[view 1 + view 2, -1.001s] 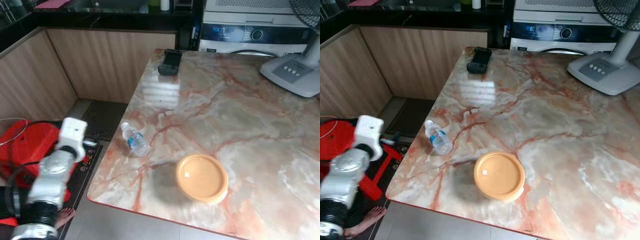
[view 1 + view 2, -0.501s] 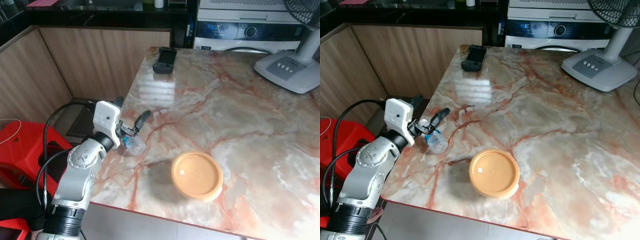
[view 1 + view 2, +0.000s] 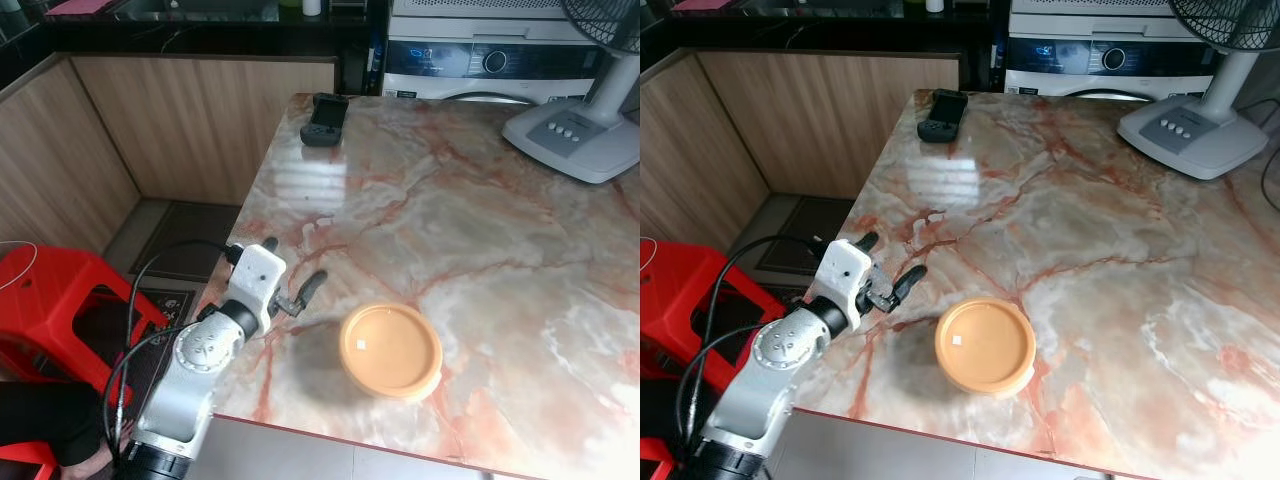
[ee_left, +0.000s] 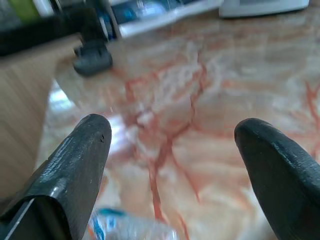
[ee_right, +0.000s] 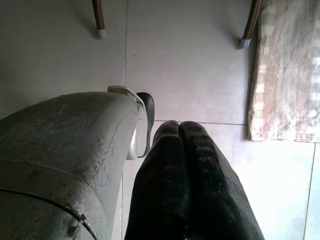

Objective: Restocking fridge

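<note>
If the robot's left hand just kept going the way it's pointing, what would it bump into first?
Probably the water bottle, lying low between the open fingers of the left hand. If the hand passed over it, only bare marble table lies ahead, then the black gadget at the far edge.

desk: marble top, pale with red veins, glossy
orange lidded container: near the front edge of the desk, round
black device: at the far left corner of the desk
fan base: white, with buttons, at the far right of the desk
red stool: on the floor left of the desk
wood panelling: lines the wall behind
floor mat: dark, below the panelling
</note>
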Controlling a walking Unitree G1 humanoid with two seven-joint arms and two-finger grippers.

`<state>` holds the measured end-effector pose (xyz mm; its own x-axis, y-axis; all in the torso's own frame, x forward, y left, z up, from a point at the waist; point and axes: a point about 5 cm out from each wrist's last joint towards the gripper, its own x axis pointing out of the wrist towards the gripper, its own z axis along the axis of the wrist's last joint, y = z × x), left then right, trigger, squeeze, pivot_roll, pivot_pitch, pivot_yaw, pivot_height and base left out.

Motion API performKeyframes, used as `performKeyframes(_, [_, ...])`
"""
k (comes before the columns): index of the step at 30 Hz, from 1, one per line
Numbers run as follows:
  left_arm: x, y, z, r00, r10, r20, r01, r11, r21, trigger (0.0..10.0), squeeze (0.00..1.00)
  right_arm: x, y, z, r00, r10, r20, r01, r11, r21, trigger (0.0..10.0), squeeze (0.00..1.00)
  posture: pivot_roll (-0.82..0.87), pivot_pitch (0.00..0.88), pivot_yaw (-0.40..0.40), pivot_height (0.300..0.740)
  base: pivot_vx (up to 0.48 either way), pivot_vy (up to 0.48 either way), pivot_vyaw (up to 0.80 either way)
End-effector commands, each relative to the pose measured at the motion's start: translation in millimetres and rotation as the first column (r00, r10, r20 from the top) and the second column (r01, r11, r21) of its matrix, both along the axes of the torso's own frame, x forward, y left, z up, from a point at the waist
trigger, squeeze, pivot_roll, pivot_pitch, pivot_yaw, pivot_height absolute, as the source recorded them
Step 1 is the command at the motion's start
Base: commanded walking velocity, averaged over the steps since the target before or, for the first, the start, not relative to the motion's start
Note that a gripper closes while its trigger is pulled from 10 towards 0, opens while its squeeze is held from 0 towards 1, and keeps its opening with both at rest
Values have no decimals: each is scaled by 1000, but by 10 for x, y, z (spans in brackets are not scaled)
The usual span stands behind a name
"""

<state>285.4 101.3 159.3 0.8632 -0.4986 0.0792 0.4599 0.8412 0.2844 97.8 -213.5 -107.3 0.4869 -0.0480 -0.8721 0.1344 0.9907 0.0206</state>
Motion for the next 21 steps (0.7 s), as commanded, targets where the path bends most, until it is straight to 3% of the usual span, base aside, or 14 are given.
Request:
performKeyframes(1, [-46,-39,17,1000,-6,29,6,1000,15,10000,0,-32,22,-12,1000,-8,-8,8,1000,5,10000,0,95,75,22,740,0,0,0])
performKeyframes(4, [-118,-118,59,998,-28,63,28,1000,-8,10000,0,-35,25,-14,1000,-9,-9,9,1000,4,10000,0,92,75,25,740,0,0,0])
performKeyframes(7, [-162,-153,-5,997,-44,70,40,998,58,10000,0,-37,31,-15,1000,-10,-10,10,1000,5,10000,0,98,75,29,740,0,0,0])
performKeyframes(9, [-129,-57,-98,999,34,34,-36,997,67,10000,0,-36,37,-17,1000,-6,-12,6,1000,6,10000,0,94,76,31,740,0,0,0])
performKeyframes(12, [-15,140,-70,987,159,-32,-160,986,-55,10000,0,-34,38,-16,1000,-7,-11,7,1000,10,10000,0,101,75,27,740,0,0,0])
performKeyframes(17, [92,295,18,978,200,-56,-206,968,-143,10000,0,-31,38,-16,1000,-3,-12,3,1000,10,10000,0,103,75,25,740,0,0,0])
performKeyframes(18, [158,383,66,967,239,-91,-254,940,-227,10000,0,-28,36,-15,1000,-1,-12,1,1000,10,10000,0,102,73,22,740,0,0,0])
performKeyframes(19, [158,383,66,967,239,-91,-254,940,-227,10000,0,-28,36,-15,1000,-1,-12,1,1000,10,10000,0,102,73,22,740,0,0,0])
performKeyframes(20, [208,437,104,952,278,-128,-305,900,-310,10000,0,-26,33,-14,1000,0,-11,0,1000,10,10000,0,101,72,20,740,0,0,0])
performKeyframes(21, [227,449,119,946,291,-142,-323,883,-342,10000,0,-25,31,-13,1000,0,-10,0,1000,9,10000,0,100,72,17,740,0,0,0])
